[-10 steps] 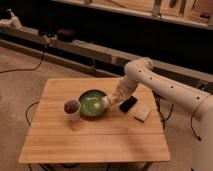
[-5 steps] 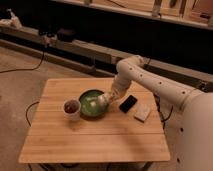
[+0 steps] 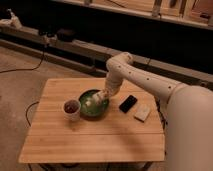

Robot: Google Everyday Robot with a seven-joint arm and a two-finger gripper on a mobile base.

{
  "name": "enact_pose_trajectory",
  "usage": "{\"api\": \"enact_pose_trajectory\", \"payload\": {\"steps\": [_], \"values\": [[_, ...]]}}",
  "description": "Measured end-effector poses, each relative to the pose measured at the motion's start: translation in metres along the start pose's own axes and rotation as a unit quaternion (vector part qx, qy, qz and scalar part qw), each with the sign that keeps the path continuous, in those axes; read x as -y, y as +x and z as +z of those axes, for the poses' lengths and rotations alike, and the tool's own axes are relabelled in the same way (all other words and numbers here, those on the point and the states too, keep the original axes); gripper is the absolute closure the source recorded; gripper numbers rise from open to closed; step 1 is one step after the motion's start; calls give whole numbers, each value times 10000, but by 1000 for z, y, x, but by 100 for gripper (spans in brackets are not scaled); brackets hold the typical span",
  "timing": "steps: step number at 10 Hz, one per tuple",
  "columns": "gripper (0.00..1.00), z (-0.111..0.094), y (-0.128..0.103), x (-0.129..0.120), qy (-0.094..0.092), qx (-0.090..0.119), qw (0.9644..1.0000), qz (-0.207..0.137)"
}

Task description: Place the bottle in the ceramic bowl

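Note:
The green ceramic bowl [image 3: 84,111] sits on the wooden table, left of the middle. My gripper [image 3: 101,96] hangs over the bowl's right half, low above its inside. A whitish, slim shape, the bottle [image 3: 92,102], shows at the gripper's tip inside the bowl's outline. I cannot tell whether the bottle rests in the bowl or is still held.
A small white cup [image 3: 71,108] with dark contents stands just left of the bowl. A flat black phone [image 3: 128,103] and a pale rectangular block [image 3: 142,113] lie to the bowl's right. The wooden table [image 3: 95,137] has bare board along its front. Shelves and cables run behind.
The arm has swung left, carrying the gripper from the bowl's right side near the phone to over the bowl. The phone is still uncovered.

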Motion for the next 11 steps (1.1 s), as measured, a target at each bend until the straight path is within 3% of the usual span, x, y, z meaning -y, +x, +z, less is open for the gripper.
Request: {"api": "enact_pose_trajectory", "payload": {"steps": [4,8,11], "values": [[24,0,-23,16,32,22,9998,-188],[20,2,-38,23,15,-35,9993,-380],[20,-1,-31,21,26,-152,9993,-355]]}}
